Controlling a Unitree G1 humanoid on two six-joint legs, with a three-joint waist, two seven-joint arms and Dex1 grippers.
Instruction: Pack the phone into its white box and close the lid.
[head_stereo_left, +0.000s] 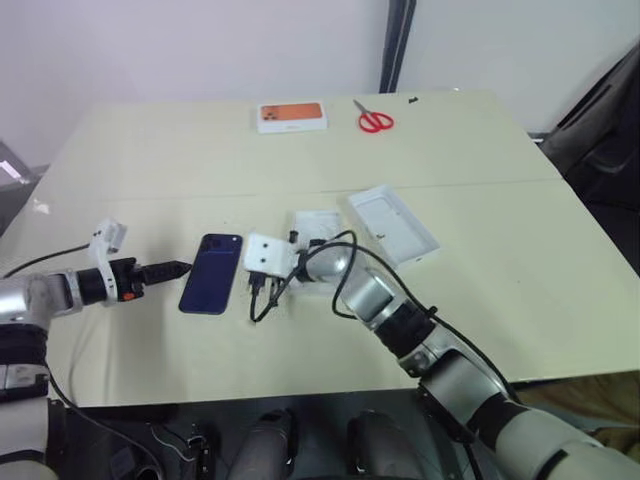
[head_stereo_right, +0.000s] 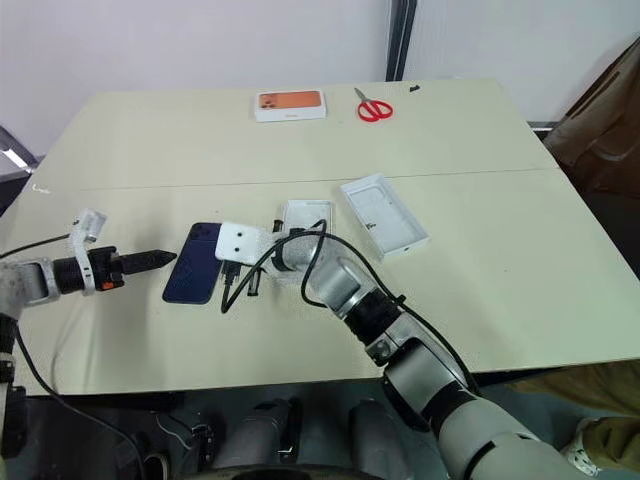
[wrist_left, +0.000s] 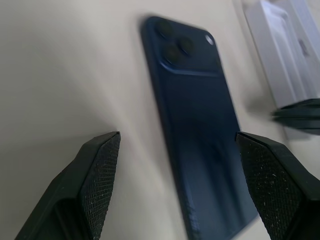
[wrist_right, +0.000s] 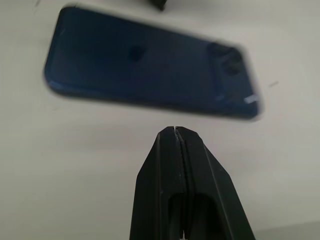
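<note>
L claw (head_stereo_left: 180, 268) sits low over the cream bench (head_stereo_left: 150, 160) at the L side, fingers spread wide w/ nothing between them, tips aimed at the phone (head_stereo_left: 211, 273) and stopping just short of its L long edge; in the L wrist view both textured pads (wrist_left: 102, 170) frame the phone w/ bare bench under them. Phone lies flat, back up, navy, camera cluster at the far end, roughly mid-bench on the near half. Just R of it, the R claw (wrist_right: 174, 131) is clenched tight, fingers pressed together, holding nothing, its tip near the phone's R long edge but apart from it per the R wrist view. The R arm's white wrist block (head_stereo_left: 268, 254) and a black cable loop (head_stereo_left: 340, 262) partly cover the white box (head_stereo_left: 318, 228), which lies open side up just R of the phone; what's inside it can't be made out. Next R, near the box but apart, the lid (head_stereo_left: 393, 224) lies inside up, angled. At the far edge: an orange-topped white box (head_stereo_left: 291, 116), then R of it red-handled scissors (head_stereo_left: 374, 120).
</note>
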